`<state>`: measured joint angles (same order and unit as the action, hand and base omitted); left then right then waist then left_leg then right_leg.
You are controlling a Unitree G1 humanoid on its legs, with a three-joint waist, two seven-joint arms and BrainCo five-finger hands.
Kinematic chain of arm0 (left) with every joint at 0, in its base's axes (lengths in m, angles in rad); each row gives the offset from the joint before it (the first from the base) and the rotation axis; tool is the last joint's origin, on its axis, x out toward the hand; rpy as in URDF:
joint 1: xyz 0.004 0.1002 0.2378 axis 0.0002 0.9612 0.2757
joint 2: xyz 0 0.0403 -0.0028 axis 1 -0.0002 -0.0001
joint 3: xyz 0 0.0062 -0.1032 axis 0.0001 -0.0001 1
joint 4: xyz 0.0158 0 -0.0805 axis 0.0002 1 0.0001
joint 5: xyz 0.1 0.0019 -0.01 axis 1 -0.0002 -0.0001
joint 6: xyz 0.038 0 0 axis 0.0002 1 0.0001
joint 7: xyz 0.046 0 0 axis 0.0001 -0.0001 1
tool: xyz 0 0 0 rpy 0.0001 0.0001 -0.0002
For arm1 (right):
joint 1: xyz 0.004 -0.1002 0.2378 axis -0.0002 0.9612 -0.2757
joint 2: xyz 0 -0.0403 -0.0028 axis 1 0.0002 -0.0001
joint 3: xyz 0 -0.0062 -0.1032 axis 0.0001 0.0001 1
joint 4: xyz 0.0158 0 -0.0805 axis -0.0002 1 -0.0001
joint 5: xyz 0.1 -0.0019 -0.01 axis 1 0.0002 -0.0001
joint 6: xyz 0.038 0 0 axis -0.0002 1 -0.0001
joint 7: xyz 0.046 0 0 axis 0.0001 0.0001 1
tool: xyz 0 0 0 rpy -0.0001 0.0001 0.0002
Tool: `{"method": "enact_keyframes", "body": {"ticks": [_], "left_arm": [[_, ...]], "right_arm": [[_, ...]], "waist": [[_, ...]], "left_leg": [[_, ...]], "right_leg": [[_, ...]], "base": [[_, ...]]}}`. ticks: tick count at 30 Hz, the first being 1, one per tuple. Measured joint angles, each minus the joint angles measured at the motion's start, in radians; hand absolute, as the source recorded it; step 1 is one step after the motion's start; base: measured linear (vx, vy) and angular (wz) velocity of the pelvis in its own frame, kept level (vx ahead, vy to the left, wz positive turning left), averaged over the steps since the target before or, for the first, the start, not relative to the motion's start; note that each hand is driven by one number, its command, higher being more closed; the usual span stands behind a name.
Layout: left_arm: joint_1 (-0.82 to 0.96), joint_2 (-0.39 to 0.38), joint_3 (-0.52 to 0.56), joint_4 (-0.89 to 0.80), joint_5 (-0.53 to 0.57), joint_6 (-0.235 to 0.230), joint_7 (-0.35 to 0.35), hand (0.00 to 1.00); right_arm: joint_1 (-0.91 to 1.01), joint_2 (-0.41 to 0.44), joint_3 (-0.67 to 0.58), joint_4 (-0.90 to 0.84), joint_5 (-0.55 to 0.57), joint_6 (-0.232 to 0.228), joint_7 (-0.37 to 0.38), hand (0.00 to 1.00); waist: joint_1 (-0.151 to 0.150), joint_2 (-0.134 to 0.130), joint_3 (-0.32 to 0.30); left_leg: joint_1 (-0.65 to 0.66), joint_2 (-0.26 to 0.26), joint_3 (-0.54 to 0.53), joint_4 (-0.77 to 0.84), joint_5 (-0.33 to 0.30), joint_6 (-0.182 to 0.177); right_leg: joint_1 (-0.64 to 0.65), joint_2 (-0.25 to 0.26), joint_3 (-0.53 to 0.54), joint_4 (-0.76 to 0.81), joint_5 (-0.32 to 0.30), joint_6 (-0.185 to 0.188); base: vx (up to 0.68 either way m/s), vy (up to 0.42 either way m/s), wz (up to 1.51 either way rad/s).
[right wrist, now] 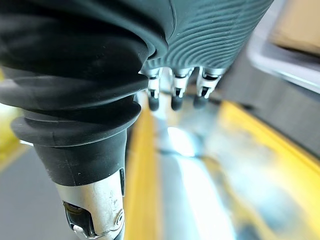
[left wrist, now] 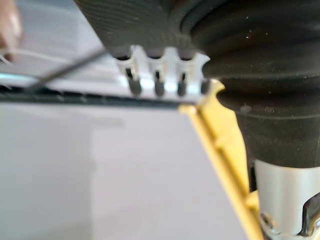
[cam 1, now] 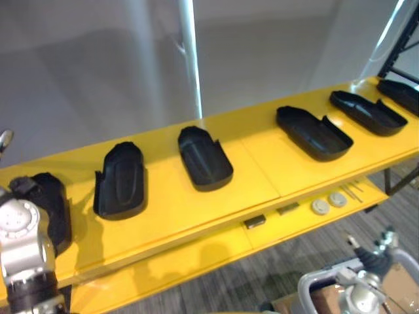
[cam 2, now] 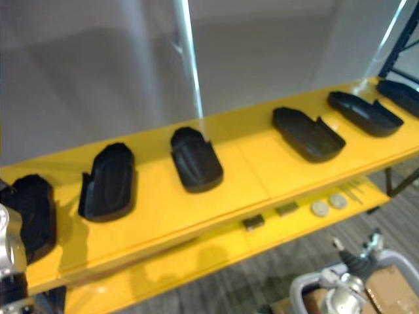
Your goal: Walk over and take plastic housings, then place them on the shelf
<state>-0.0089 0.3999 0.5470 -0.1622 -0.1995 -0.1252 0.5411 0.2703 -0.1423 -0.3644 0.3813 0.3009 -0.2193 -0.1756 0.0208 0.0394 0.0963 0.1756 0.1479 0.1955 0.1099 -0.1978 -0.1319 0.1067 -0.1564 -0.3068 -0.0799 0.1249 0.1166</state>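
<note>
Several black housings lie spaced along the yellow shelf; a plain grey wall stands beyond the shelf's far edge. The fingers of the left hand and the right hand hang relaxed and hold nothing.

Two pale round discs lie side by side near the right end of the lower yellow ledge, with thin pins just beyond them. Two small dark blocks sit apart along its back edge, toward the middle. Grey carpet floor lies below, with a cardboard box on it.

Black plastic housings, yellow shelf, grey streaked carpet
</note>
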Motion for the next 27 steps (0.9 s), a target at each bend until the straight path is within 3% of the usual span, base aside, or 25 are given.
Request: {"method": "enact_keyframes", "body": {"ticks": [3,7,11,16,17,19,20,22,27], "left_arm": [[0.025,-0.023,-0.004,-0.029,0.001,-0.015,-0.047,0.00],[0.023,-0.025,-0.037,-0.032,0.000,-0.049,-0.094,0.00],[0.018,-0.037,-0.074,-0.032,-0.001,-0.049,-0.158,0.00],[0.016,-0.073,-0.128,-0.032,-0.037,-0.042,-0.292,0.00],[0.016,-0.074,-0.152,-0.032,-0.041,-0.016,-0.331,0.00],[0.017,-0.074,-0.170,-0.032,-0.049,0.007,-0.349,0.00],[0.017,-0.076,-0.181,-0.032,-0.062,0.046,-0.375,0.00],[0.018,-0.078,-0.183,-0.026,-0.062,0.083,-0.395,0.00],[0.020,-0.078,-0.209,0.050,-0.078,0.129,-0.420,0.00]], "right_arm": [[-0.018,0.000,0.016,0.125,0.062,0.070,0.070,0.00],[-0.076,-0.004,0.022,0.347,0.157,0.092,0.142,0.00],[-0.096,-0.012,0.022,0.423,0.157,0.112,0.178,0.00],[-0.110,-0.023,0.022,0.494,0.142,0.121,0.206,0.00],[-0.117,-0.023,0.022,0.509,0.115,0.133,0.221,0.00],[-0.120,-0.022,0.024,0.511,0.111,0.140,0.224,0.00],[-0.125,-0.022,0.024,0.526,0.106,0.140,0.225,0.00],[-0.128,-0.021,0.024,0.538,0.093,0.142,0.223,0.00],[-0.130,-0.021,0.024,0.543,0.077,0.180,0.232,0.00]], "waist": [[0.006,-0.004,0.001],[0.013,-0.003,0.001],[0.019,-0.003,0.001],[0.020,-0.007,-0.002],[0.020,-0.007,-0.002],[0.020,-0.007,-0.002],[0.020,-0.008,-0.002],[0.019,-0.010,-0.002],[0.016,-0.020,-0.006]], "left_leg": [[-0.001,-0.006,-0.031,-0.011,0.016,0.008],[-0.003,-0.009,-0.046,-0.038,0.039,0.006],[-0.003,-0.012,-0.048,-0.047,0.049,0.006],[-0.003,-0.023,-0.050,-0.049,0.053,0.010],[-0.004,-0.027,-0.050,-0.050,0.055,0.013],[-0.004,-0.030,-0.050,-0.050,0.056,0.014],[-0.004,-0.034,-0.050,-0.050,0.058,0.016],[-0.003,-0.036,-0.049,-0.051,0.058,0.016],[0.003,-0.036,-0.049,-0.067,0.065,0.015]], "right_leg": [[0.017,-0.006,-0.032,0.000,-0.001,-0.001],[0.020,-0.008,-0.050,-0.003,-0.001,-0.002],[0.020,-0.011,-0.053,-0.002,0.002,0.000],[0.020,-0.023,-0.054,-0.001,0.011,0.007],[0.020,-0.027,-0.054,-0.001,0.012,0.009],[0.019,-0.030,-0.054,-0.001,0.013,0.010],[0.018,-0.034,-0.054,-0.001,0.014,0.012],[0.017,-0.035,-0.053,-0.002,0.015,0.013],[0.014,-0.035,-0.055,-0.011,0.015,0.013]], "base": [[-0.04,-0.008,0.25],[-0.06,-0.014,0.16],[-0.03,0.002,0.02],[-0.01,0.028,0.02],[0.00,0.000,0.00],[0.00,0.000,0.00],[0.00,0.000,0.00],[0.00,0.016,0.00],[0.00,0.000,0.00]]}}
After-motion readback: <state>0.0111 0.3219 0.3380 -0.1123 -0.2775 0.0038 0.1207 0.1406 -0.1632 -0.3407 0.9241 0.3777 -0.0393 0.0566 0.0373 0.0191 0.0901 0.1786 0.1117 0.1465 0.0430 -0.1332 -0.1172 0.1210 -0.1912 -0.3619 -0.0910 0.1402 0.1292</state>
